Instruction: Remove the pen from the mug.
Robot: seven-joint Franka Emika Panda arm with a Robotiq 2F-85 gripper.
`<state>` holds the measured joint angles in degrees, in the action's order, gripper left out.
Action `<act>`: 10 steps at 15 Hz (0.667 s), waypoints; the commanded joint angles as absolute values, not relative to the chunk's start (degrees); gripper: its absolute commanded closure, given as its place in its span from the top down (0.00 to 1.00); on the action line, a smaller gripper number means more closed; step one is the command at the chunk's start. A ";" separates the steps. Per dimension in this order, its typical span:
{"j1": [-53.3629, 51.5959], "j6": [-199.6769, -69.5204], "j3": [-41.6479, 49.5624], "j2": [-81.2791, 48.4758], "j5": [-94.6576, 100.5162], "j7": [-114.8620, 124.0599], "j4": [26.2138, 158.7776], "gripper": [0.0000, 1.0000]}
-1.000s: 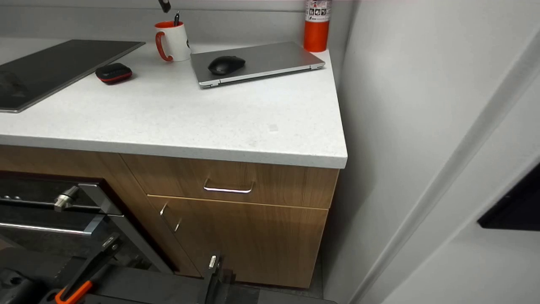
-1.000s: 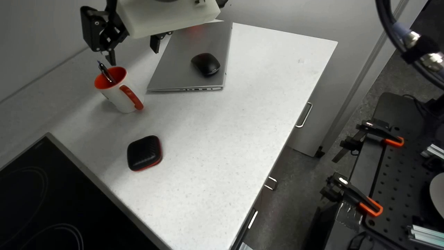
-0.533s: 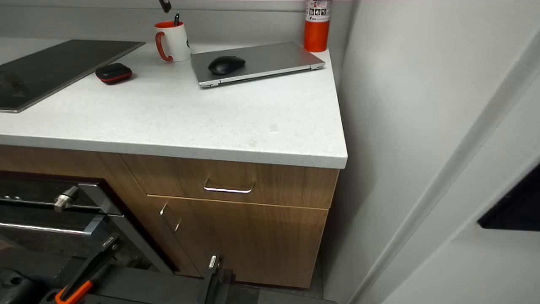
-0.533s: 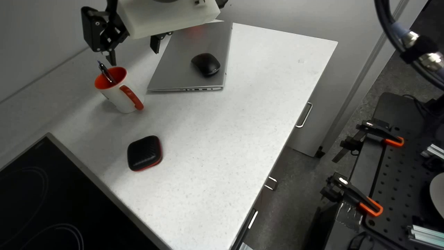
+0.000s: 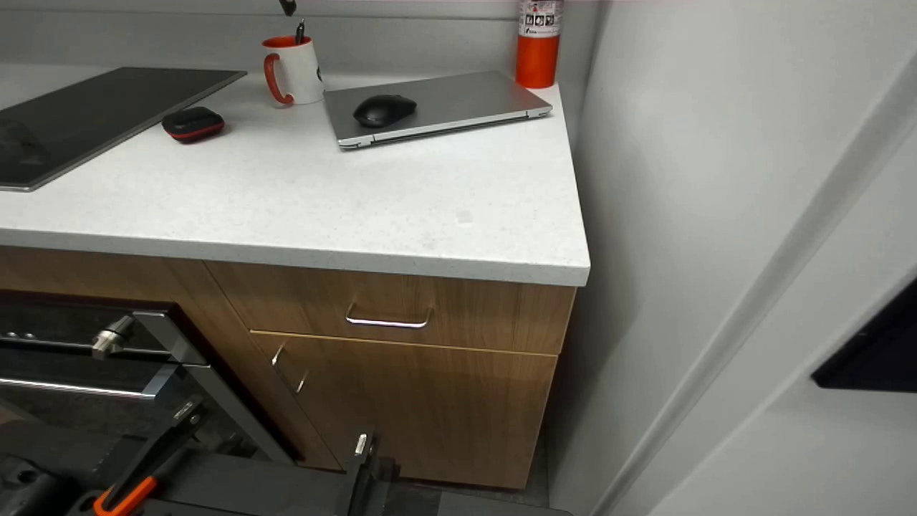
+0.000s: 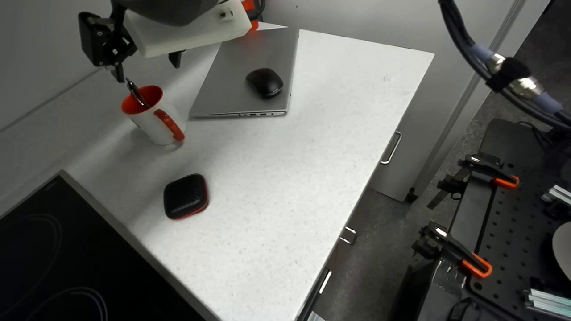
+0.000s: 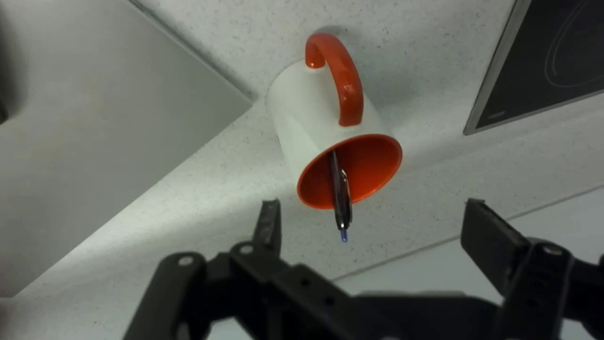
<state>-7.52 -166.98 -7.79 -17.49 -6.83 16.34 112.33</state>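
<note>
The white mug (image 6: 158, 127) with red-orange inside and handle stands on the counter in both exterior views (image 5: 304, 75). The dark pen (image 6: 135, 92) leans in the mug, its upper end above the rim; it also shows in an exterior view (image 5: 300, 32). In the wrist view the pen (image 7: 342, 203) juts from the mouth of the mug (image 7: 306, 108), blue tip toward me. My gripper (image 7: 373, 203) is open and empty, its fingers either side of the pen's line, the pen nearer the left finger. In an exterior view the gripper (image 6: 147, 73) hangs above the mug, not touching it.
A closed laptop (image 6: 241, 93) with a black mouse (image 6: 265, 82) on it lies beside the mug. A small black case (image 6: 185, 196) and a dark cooktop (image 6: 67, 249) are on the counter. A red canister (image 5: 537, 61) stands behind the laptop, near the wall.
My gripper has shifted left in an exterior view, its near finger now closer to the pen's top; the arm cable moved left too. The pen and mug have not moved.
</note>
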 commanded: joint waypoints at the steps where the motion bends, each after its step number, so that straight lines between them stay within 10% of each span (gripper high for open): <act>1: -9.16 -170.66 -7.22 -23.38 -6.57 14.38 105.70 1.00; 10: -14.50 -176.75 -1.40 -32.90 1.70 14.78 96.56 1.00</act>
<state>-11.83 -173.58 -5.03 -28.49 -1.48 14.67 101.60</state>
